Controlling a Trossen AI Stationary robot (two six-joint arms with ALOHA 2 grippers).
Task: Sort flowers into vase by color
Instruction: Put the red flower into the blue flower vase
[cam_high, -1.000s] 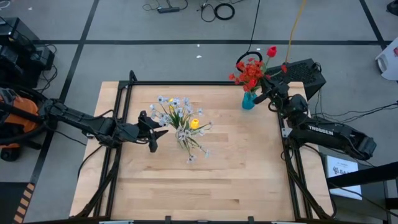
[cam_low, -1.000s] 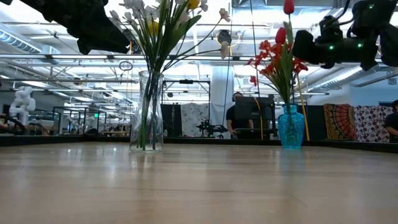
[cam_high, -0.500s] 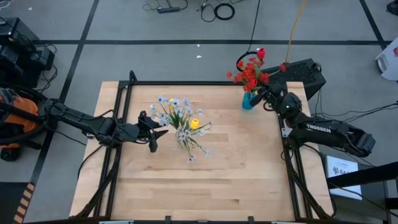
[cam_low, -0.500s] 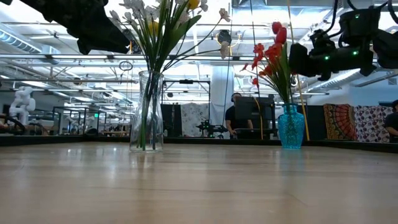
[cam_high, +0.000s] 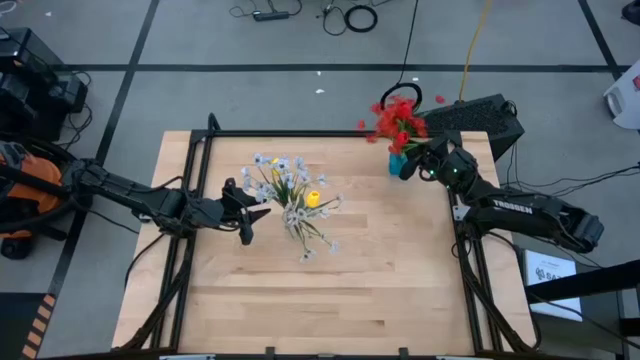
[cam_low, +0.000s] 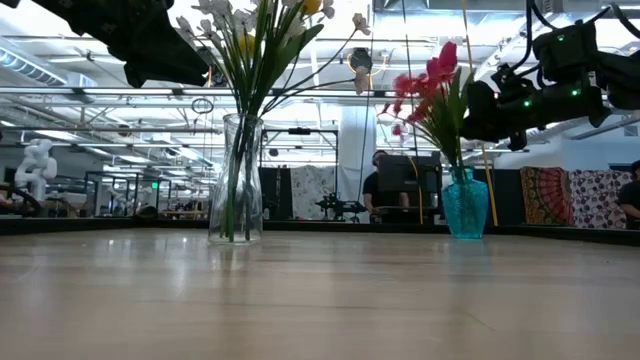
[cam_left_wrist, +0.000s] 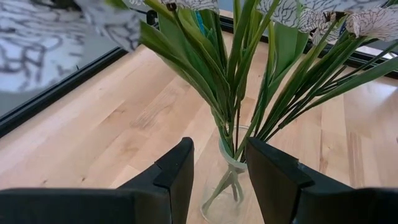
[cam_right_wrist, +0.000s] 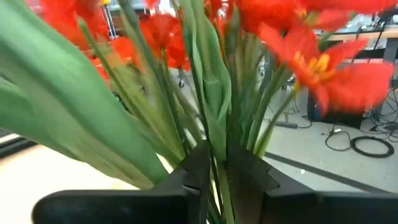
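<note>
A small teal vase (cam_high: 398, 164) stands near the table's far right corner and holds a cluster of red flowers (cam_high: 397, 118), also seen in the low view (cam_low: 430, 82). My right gripper (cam_high: 414, 164) is just right of it, slightly open around a green stalk among the red blooms. A clear glass vase (cam_low: 237, 180) mid-table holds white sprays (cam_high: 283, 180) and a yellow tulip bud (cam_high: 312, 199). My left gripper (cam_high: 252, 213) hangs open, just left of the glass vase, whose neck (cam_left_wrist: 231, 163) shows between its fingers without touching. My right gripper (cam_right_wrist: 219, 180) is letting go of one thin green stalk (cam_right_wrist: 217, 157) of a red flower between its two fingers (cam_right_wrist: 198, 169). It comes roughly level from the table's right, lying across the upright stalk. The bloom stands above the fingers; the stalk's lower end is hidden by the gripper.
A black frame rail (cam_high: 300, 133) runs along the table's far edge behind both vases. Bare wood (cam_high: 330, 300) spreads across the near half of the table. A dark box (cam_high: 480, 118) sits off the far right corner. People and equipment show in the room beyond.
My right gripper has moved down and toward the table's left, closer to the teal vase, and has begun to open. The tall red bloom that stood well above the cluster has sunk to the level of the other red flowers. The left arm has kept still.
</note>
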